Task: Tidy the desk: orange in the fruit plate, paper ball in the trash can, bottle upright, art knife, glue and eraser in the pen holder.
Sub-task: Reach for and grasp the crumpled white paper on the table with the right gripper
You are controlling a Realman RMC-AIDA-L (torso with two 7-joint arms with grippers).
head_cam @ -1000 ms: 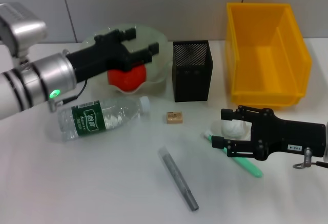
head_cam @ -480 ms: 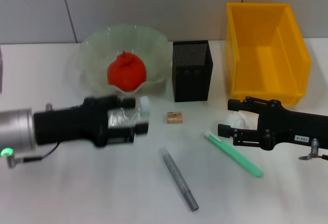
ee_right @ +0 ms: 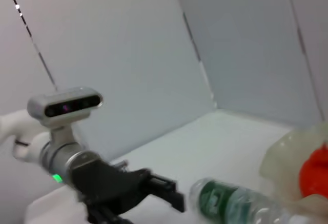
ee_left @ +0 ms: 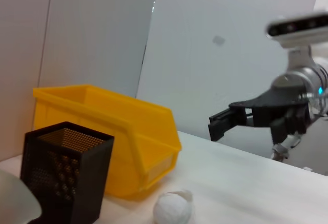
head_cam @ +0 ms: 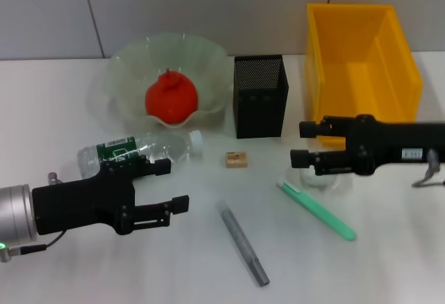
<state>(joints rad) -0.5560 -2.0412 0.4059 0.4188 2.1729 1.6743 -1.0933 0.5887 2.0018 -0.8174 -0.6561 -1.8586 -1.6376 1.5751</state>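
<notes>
the orange (head_cam: 171, 97) sits inside the fruit plate (head_cam: 132, 67) at the far left of the desk (head_cam: 83, 262). just right of the plate stands the pen holder (head_cam: 260, 96), upright, and right of that the trash can (head_cam: 362, 67).

the bottle (head_cam: 139, 152) lies on its side near the plate, its white cap pointing right. the left gripper (head_cam: 167, 184) hangs just on the near side of the bottle, with its two fingers spread apart and nothing between them; whether a fingertip touches the bottle is hard to tell.

the eraser (head_cam: 236, 159) lies flat on the desk, near the pen holder. a grey stick (head_cam: 242, 243) lies nearer still, slanting toward the near right. a green-handled knife (head_cam: 318, 211) lies to the right of it, also slanting.

the right gripper (head_cam: 304, 142) reaches in from the right, in front of the trash can, with its fingers apart. the paper ball (ee_left: 173, 208) shows plainly in the left wrist view, resting on the desk just beside the yellow bin and well clear of the right gripper's fingers; in the head view it is mostly hidden under that gripper.
</notes>
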